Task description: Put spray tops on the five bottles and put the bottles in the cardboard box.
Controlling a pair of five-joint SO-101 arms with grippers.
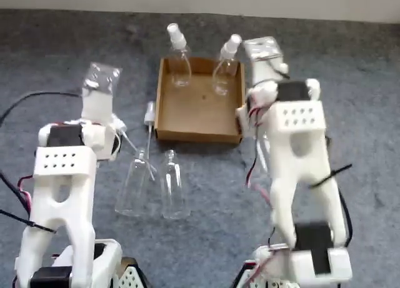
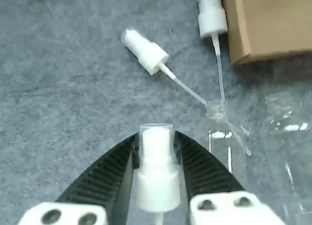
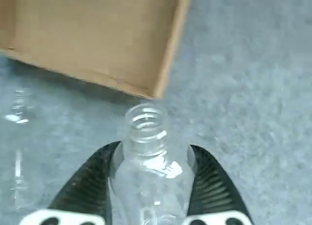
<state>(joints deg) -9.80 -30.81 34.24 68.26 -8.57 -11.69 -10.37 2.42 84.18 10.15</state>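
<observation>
Pincers both loaded. Left pincer (image 2: 156, 139) is clamped on a spray top (image 2: 156, 181). Right pincer (image 3: 155, 149) grips a bottle (image 3: 146, 137) below its neck, leaving the threads free, presumably so the 2 can be mated. The high view gives the box (image 1: 203, 107) with 2 capped bottles (image 1: 180, 63) upright inside and 2 uncapped bottles (image 1: 134, 185) lying on the surface (image 1: 350, 82) in front. The left wrist view adds 2 loose tops (image 2: 144, 50) near the box corner.

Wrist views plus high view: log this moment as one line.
left hand: holds spray top | right hand: holds uncapped bottle | box: two capped bottles
</observation>
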